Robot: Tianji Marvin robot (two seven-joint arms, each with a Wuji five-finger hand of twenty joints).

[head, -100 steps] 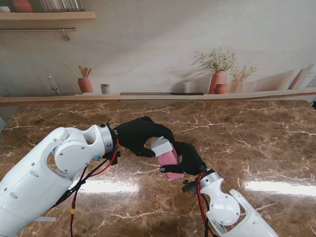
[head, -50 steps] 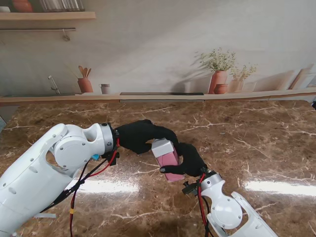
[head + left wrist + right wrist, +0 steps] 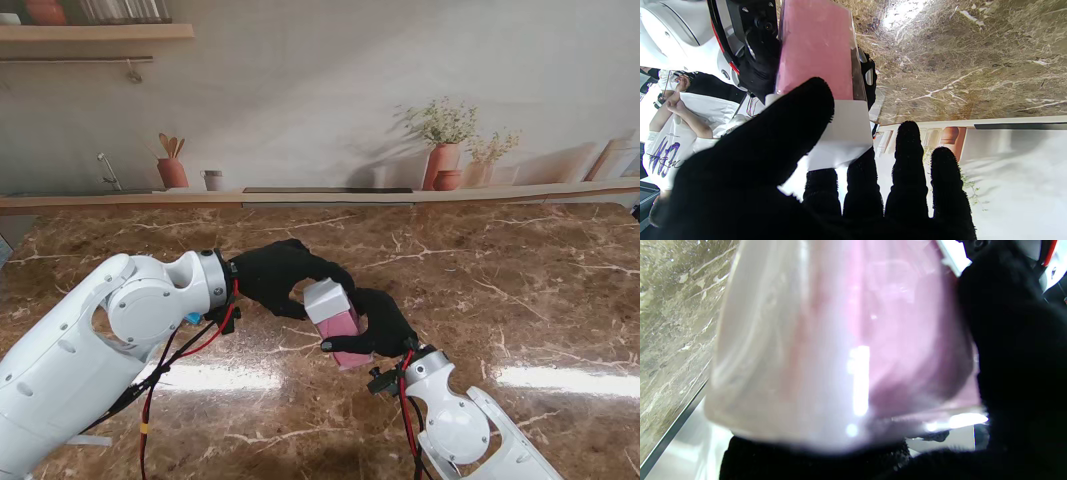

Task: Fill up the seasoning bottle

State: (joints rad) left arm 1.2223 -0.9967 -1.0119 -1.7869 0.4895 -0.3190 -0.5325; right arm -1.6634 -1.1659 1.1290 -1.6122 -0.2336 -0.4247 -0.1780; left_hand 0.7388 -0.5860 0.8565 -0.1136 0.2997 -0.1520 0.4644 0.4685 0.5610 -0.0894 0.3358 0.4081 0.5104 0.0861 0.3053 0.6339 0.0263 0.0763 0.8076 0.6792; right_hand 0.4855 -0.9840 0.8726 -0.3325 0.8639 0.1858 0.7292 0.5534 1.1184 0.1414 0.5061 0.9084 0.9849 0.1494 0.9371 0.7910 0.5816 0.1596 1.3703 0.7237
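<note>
Right hand [image 3: 383, 322]: fingers wrapped around the lower body of the seasoning bottle [image 3: 336, 318], clamped on it and holding it clear of the marble table [image 3: 520, 280], tilted, near the middle of the workspace. In the right wrist view the clear wall of the bottle [image 3: 826, 350] fills the frame, pink contents showing through.

Left hand [image 3: 283, 276]: part open around the white cap [image 3: 326, 297] at the bottle's upper end. In the left wrist view the thumb [image 3: 780, 133] lies across the cap [image 3: 843, 133] and the fingers [image 3: 907, 173] stand straight and free beyond its far side; not yet a pinch.

Handling, as judged: the body looks rigid, smooth and glossy, hence likely slippery and prone to rotate in the gloved grip; the fill suggests moderate weight. The flat walls suit the supporting grasp; the square cap offers corners for the opening pinch.
</note>
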